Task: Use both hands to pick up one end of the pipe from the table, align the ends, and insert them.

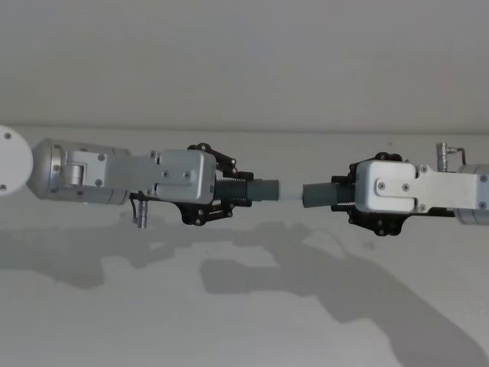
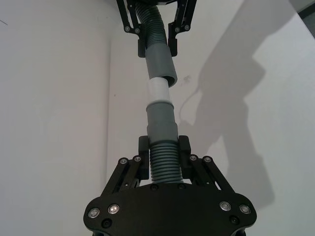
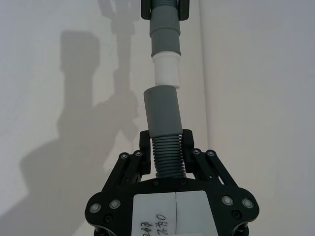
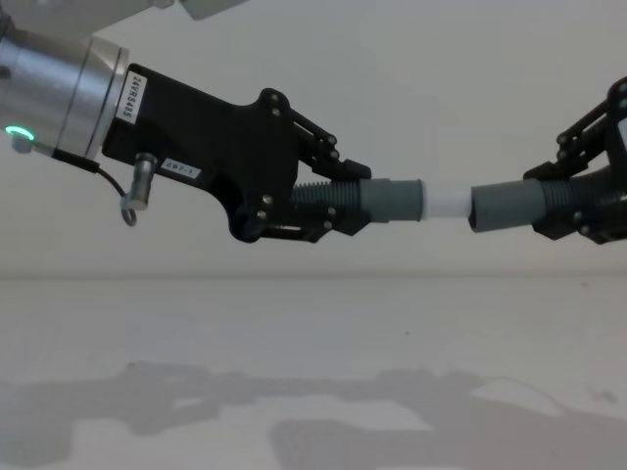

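- Left gripper [image 1: 229, 192] up in the air over the counter [image 1: 244, 306], fingers [image 2: 143, 162] clenched on the ribbed part of one hose piece [image 2: 162, 147]; arm comes in from the left edge of head view.
- That piece sticks out toward the right; grey cuff [image 1: 262, 189] ends in a narrower white tip [image 1: 289, 191].
- Right gripper [image 1: 348, 196] opposite, about level w/ the left one in head view, fingers [image 3: 187, 147] clamped on the ribbed part of the other hose piece [image 3: 165, 147].
- Its cuff is an open grey socket [image 1: 317, 195], mouth facing the white tip.
- Tip & socket nearly in line. Chest view: tip [image 4: 446, 201] reaches the socket mouth [image 4: 500, 208]; right wrist view: tip end looks slightly off-centre at the mouth. Can't tell if it's inside yet.
- Both pieces held clear of the counter; shadows of arms fall on the surface below.
- Green ring light [image 4: 17, 130] on the left arm in chest view.
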